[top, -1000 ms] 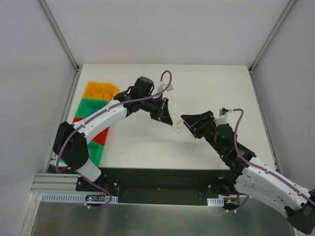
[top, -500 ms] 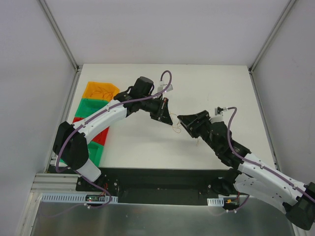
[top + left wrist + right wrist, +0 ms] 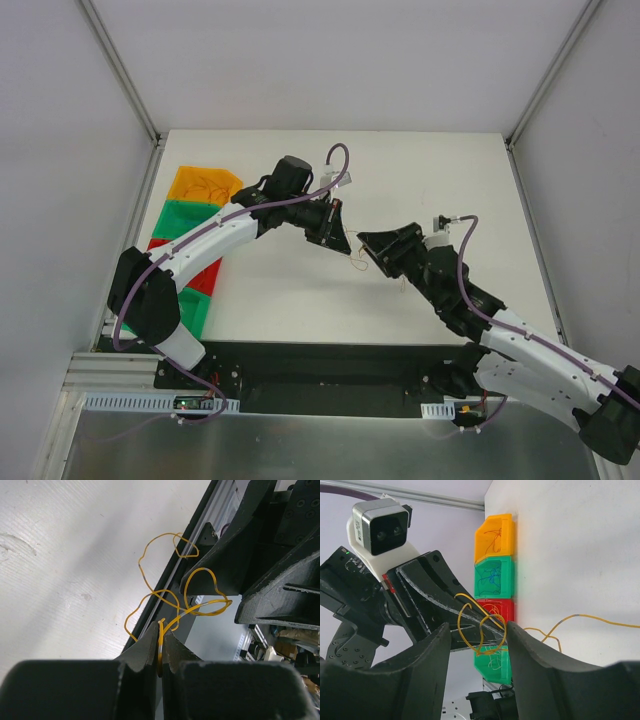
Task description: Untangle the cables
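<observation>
The cables point(image 3: 165, 560) are thin yellow-orange strands with short grey bits, looped in the air above the white table point(image 3: 440, 180). My left gripper point(image 3: 161, 627) is shut on one strand, which runs up between its fingertips. In the top view it point(image 3: 343, 247) hangs over the table's middle, with the small clump point(image 3: 358, 259) just right of it. My right gripper point(image 3: 478, 628) is open, and loops of the strands point(image 3: 459, 625) hang between its two fingers, one loop against the right finger. One strand trails onto the table. No blue or red strand shows in the clump.
A row of small bins stands at the table's left edge: orange point(image 3: 203, 184), green point(image 3: 182, 218), red point(image 3: 205, 277), green point(image 3: 195, 312), each holding thin wire strands. White walls close in the table at the back and both sides.
My right gripper has moved left, closer to the left gripper, so the loops now lie between its fingers. The left arm has stayed still, shut on the strand.
</observation>
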Robot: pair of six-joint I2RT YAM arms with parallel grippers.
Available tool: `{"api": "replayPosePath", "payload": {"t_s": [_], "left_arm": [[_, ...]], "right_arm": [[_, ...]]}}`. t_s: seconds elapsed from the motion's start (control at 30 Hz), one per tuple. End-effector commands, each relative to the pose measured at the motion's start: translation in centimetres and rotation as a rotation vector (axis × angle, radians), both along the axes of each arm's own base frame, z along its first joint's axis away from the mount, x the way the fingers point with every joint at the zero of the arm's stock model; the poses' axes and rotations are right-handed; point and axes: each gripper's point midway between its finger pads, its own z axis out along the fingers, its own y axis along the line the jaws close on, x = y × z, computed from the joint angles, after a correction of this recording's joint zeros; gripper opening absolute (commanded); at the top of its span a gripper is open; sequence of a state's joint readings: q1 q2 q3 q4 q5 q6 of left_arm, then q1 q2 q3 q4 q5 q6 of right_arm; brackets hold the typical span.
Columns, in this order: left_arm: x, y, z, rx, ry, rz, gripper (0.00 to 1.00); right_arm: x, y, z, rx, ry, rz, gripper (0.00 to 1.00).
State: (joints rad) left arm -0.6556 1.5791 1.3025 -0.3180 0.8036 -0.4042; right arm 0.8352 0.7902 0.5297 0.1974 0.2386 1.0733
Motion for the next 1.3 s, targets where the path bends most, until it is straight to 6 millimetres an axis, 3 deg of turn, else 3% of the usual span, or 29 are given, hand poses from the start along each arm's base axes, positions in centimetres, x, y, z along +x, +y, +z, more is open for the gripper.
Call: {"api": "replayPosePath", "payload": {"t_s": [0.0, 0.1, 0.2, 0.4, 0.63, 0.8, 1.27], "left_arm": [[-0.5, -0.6, 0.5, -0.026, -0.012, -0.03, 0.0], [-0.5, -0.4, 0.7, -0.028, -0.026, -0.029, 0.0], [-0.6, -0.4, 1.1, -0.036, -0.033, -0.031, 0.0], [-1.3, -0.7, 1.8, -0.068, 0.001, -0.07, 0.0], [-2.7, -1.2, 2.9, -0.152, 0.067, -0.152, 0.0], [-3.0, -1.4, 3.0, -0.176, 0.093, -0.172, 0.0], [-3.4, -1.7, 2.9, -0.193, 0.121, -0.191, 0.0]], "right_arm": [[0.0, -0.1, 4.5, 0.091, -0.083, -0.008, 0.51], [-0.3, -0.6, 3.8, 0.033, -0.063, -0.009, 0.59], [-0.5, -1.6, 2.5, -0.004, -0.054, -0.032, 0.59], [-1.6, -3.6, 1.9, -0.182, -0.209, -0.001, 0.61], [-2.9, -4.1, 0.5, -0.448, -0.359, 0.161, 0.51], [-3.3, -3.5, -0.5, -0.467, -0.384, 0.219, 0.47], [-2.2, -2.7, 1.1, -0.343, -0.458, 0.155, 0.46]]}}
